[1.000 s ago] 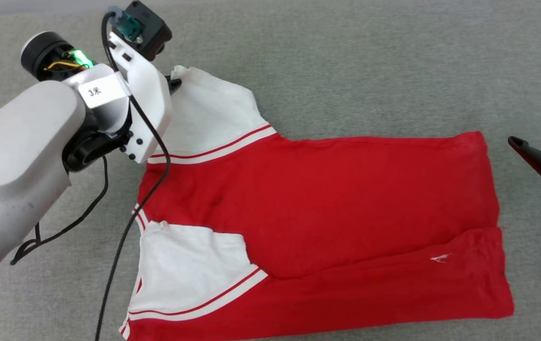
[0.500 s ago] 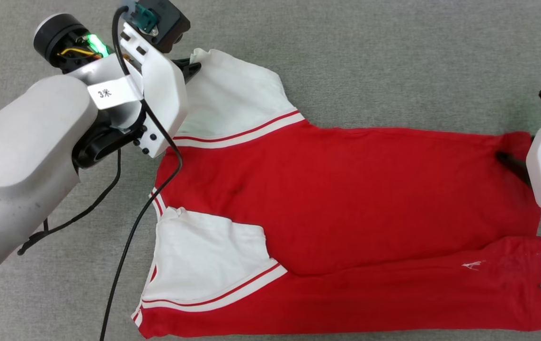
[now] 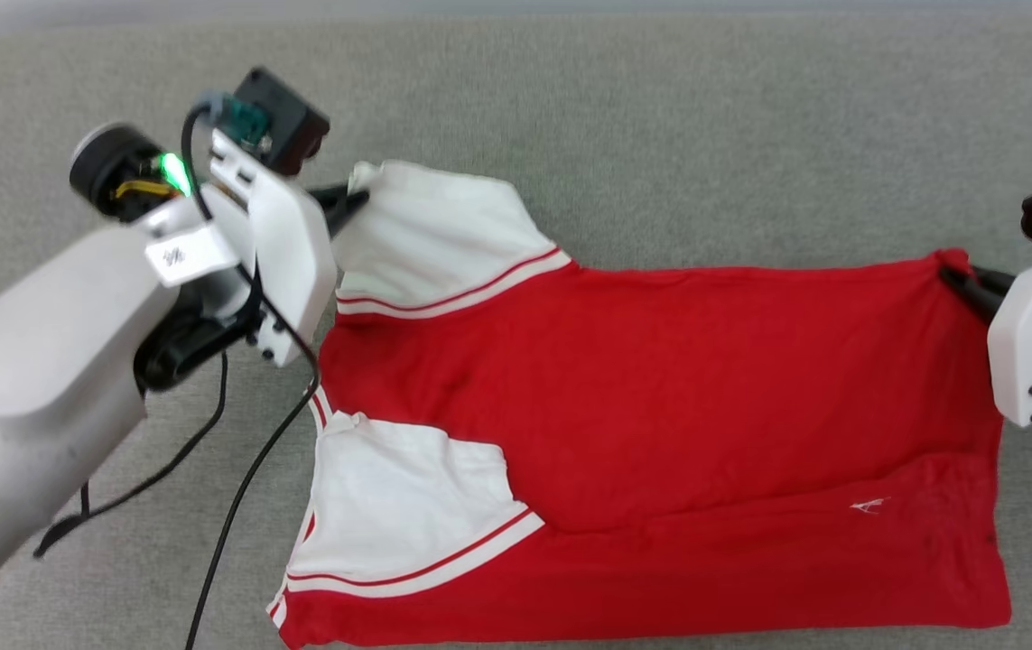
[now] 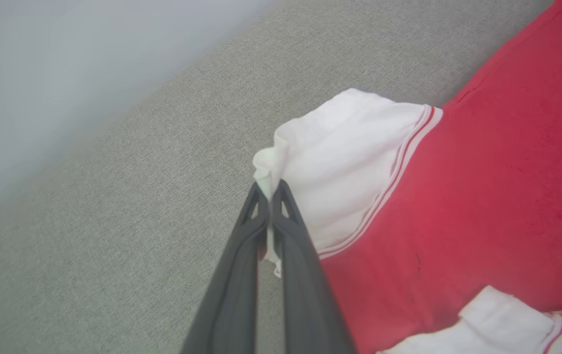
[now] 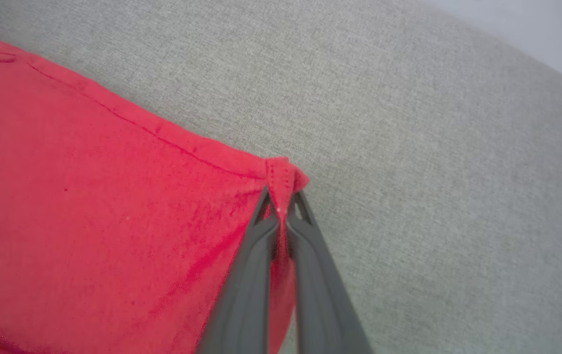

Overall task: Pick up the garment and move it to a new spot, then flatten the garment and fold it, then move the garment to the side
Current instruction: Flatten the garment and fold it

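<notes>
The left gripper (image 3: pixel 351 199) sits at the 10 o'clock corner of the scene in the head view. Its two long dark fingers are pressed together on the tip of the far white sleeve (image 3: pixel 443 235). The left wrist view shows this pinch plainly, with a fold of white cloth squeezed between the jaws of the gripper (image 4: pixel 272 196).

From there the bright red soft-fabric T-shirt with white short sleeves (image 3: pixel 660 388) spreads toward 3 o'clock. It lies flat on the grey woven fabric surface (image 3: pixel 705 135), its long axis running from 9 to 3 o'clock, collar end toward 9 and hem toward 3. The near white sleeve (image 3: pixel 398 506) lies at about 7 o'clock, on top of the red body. A crease (image 3: pixel 750 492) runs from it toward the hem, so the 6 o'clock side looks already turned in.

At 2 o'clock the right gripper (image 3: pixel 956 278) is clamped on the far hem corner (image 5: pixel 283 172), red cloth nipped between its fingers.

Both grips sit on the 12 o'clock long edge, one at each end, each arm nearest its own end. The rest of the shirt lies toward 6 o'clock from both, so the likely next move is to carry that edge together toward 6 o'clock, across the long axis.
</notes>
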Robot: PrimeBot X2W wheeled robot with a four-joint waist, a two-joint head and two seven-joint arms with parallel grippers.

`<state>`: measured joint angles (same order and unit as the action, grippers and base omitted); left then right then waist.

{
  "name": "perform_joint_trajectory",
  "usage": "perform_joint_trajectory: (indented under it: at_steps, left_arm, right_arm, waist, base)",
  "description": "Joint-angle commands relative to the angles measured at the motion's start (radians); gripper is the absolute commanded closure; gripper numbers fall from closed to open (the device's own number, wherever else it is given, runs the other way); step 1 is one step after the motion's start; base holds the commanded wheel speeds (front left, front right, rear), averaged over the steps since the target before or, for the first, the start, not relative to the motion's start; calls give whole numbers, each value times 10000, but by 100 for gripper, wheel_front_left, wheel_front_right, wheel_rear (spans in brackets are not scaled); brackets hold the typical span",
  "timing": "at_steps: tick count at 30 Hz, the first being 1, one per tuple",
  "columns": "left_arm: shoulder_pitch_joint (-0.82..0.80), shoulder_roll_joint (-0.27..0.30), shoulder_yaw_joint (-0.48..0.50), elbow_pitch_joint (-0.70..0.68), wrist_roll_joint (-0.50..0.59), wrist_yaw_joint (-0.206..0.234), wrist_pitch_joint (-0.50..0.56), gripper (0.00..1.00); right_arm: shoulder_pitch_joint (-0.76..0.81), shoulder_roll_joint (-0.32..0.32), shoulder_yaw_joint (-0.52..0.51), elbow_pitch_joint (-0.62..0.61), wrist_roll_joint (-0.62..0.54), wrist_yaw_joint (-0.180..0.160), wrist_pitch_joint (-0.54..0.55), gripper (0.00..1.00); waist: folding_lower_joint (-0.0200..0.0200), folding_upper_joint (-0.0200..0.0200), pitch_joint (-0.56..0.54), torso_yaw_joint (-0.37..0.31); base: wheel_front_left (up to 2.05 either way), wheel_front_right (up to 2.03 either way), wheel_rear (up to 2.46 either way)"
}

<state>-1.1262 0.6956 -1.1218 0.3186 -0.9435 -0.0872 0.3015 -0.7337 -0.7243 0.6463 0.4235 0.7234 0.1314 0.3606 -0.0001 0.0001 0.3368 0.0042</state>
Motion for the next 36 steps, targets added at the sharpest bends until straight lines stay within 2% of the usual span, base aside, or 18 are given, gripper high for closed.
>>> perform_joint_trajectory:
  at_steps: [1,5,12,21,27,32,36]
  left_arm:
    - [269,111,-30,-90,-20,73,-88,100]
    - [997,457,-151,-553,-120,336,-280,100]
    - [2498,1084,-352,-1656,-458,1086,-617,100]
    - [4251,1640,-729,-2642,-934,1874,-894,100]
    - [5405,1723,-964,-2706,-1228,2237,-1220,100]
    - [5804,1547,-1053,-2511,-1355,2271,-1369,100]
    - [5991,1397,-1110,-2254,-1412,2263,-1398,100]
  right_arm:
    - [258,-71,-20,-49,33,-16,-165,100]
    - [874,-66,-74,-254,82,-16,-650,100]
    - [2237,-34,-470,-697,-111,-15,-1090,100]
    - [4330,20,-1523,-1529,-393,-15,-1335,100]
    - [6121,421,-2552,-2372,-608,-15,-1173,100]
    - [6960,698,-2990,-2652,-714,-15,-835,100]
    - [7304,994,-3048,-2381,-767,-15,-560,100]
  waist:
    - [1,-1,-415,-50]
    - [1,-1,-943,-91]
    - [1,-1,-1677,-92]
    - [1,-1,-2308,84]
    - [1,-1,-2551,133]
    - [1,-1,-2513,132]
    - [1,-1,-2400,105]
  base:
    - [0,0,0]
    - [0,0,0]
    - [0,0,0]
    - [0,0,0]
    - [0,0,0]
    - [0,0,0]
    - [0,0,0]
